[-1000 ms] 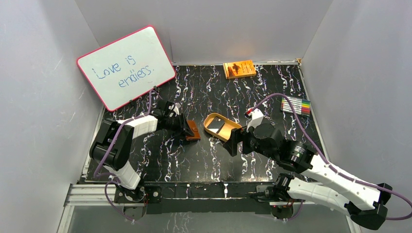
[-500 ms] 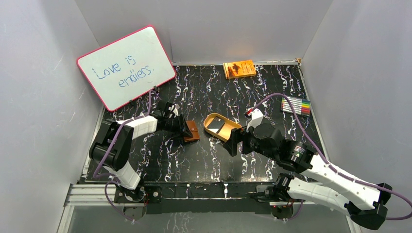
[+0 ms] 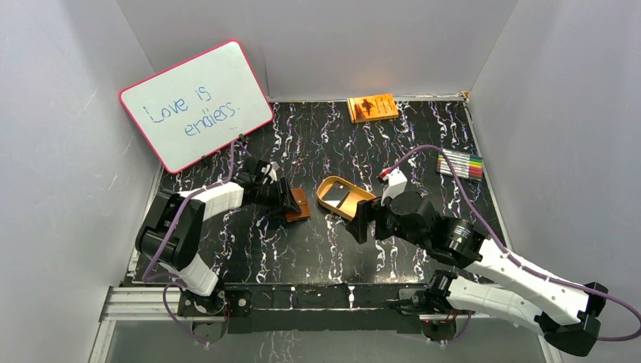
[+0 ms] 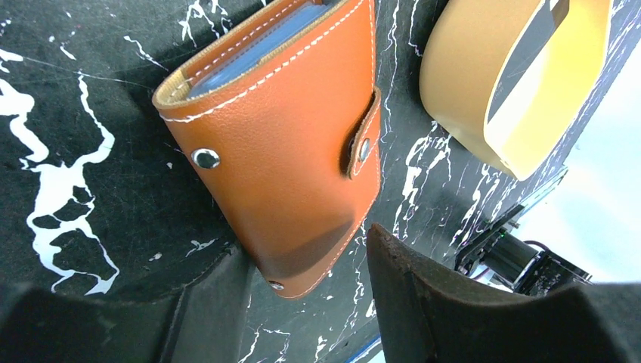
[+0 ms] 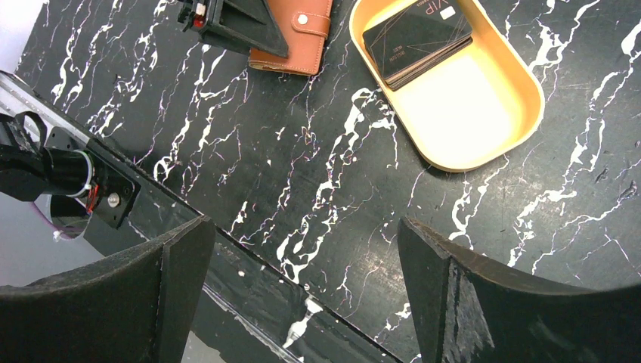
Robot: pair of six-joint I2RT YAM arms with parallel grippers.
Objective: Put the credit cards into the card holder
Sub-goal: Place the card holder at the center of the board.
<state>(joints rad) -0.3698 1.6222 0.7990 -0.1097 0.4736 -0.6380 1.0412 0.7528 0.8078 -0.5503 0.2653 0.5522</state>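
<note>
Brown leather card holder (image 4: 287,151) lies btwn jaws of part-open L hand (image 4: 306,253), not clamped.

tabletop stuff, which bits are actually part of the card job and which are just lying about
Part of the job: card holder; credit cards, stacked in the tan tray.
Just lying about: whiteboard; orange book; coloured markers.

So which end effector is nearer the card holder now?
Left. The left end effector straddles the card holder; the right end effector hovers apart, right of it by the tan tray.
</note>
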